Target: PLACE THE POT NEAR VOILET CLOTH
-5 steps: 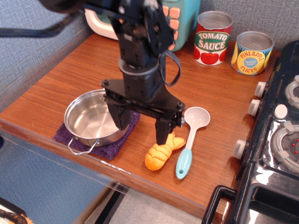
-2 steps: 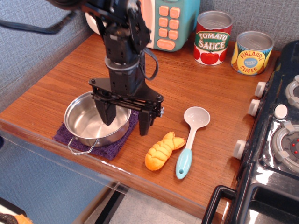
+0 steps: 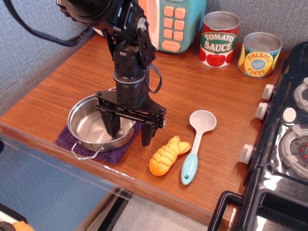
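The shiny steel pot (image 3: 91, 126) sits on top of the dark purple knitted cloth (image 3: 72, 144) near the table's front left edge. One wire handle sticks out toward the front. My black gripper (image 3: 130, 134) is open and straddles the pot's right rim: the left finger is inside the pot, the right finger is outside it, over the cloth's right edge. The fingers do not press on the rim. Most of the cloth is hidden under the pot.
An orange plush croissant (image 3: 167, 155) and a white and teal spoon (image 3: 196, 144) lie to the right. A tomato sauce can (image 3: 219, 39) and pineapple can (image 3: 260, 54) stand at the back. A toy stove (image 3: 284, 144) lies at the right, a teal microwave (image 3: 173, 21) behind.
My gripper has moved left from beside the croissant to the pot's right rim and narrowed somewhat. The pot and cloth have barely shifted.
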Motion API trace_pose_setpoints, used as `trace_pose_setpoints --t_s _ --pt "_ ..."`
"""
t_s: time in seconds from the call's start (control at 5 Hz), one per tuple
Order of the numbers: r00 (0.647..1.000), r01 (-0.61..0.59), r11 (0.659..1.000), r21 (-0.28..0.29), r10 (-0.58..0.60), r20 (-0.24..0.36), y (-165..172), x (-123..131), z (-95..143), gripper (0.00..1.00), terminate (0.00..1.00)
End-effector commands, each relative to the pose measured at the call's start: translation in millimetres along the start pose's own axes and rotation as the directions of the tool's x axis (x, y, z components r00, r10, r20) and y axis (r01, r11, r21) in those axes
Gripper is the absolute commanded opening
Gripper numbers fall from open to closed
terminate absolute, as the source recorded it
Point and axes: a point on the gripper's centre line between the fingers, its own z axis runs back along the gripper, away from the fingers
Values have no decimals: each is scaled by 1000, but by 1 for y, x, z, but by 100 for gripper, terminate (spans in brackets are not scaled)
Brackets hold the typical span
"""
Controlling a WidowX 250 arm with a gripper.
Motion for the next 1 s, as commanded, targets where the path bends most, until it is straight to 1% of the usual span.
trace_pose_setpoints --t_s 0.0,0.2,0.4,0.6,0.8 --pt "999 26 1000 -4 -26 41 -1 5 3 0 0" --pt "999 35 999 -8 -34 40 -3 4 3 100 0" --pt "998 48 999 -17 -47 43 -6 3 6 0 0" --pt "996 47 998 -30 -44 73 -8 3 24 0 0" --pt "993 6 999 -32 -2 114 1 5 49 0 0"
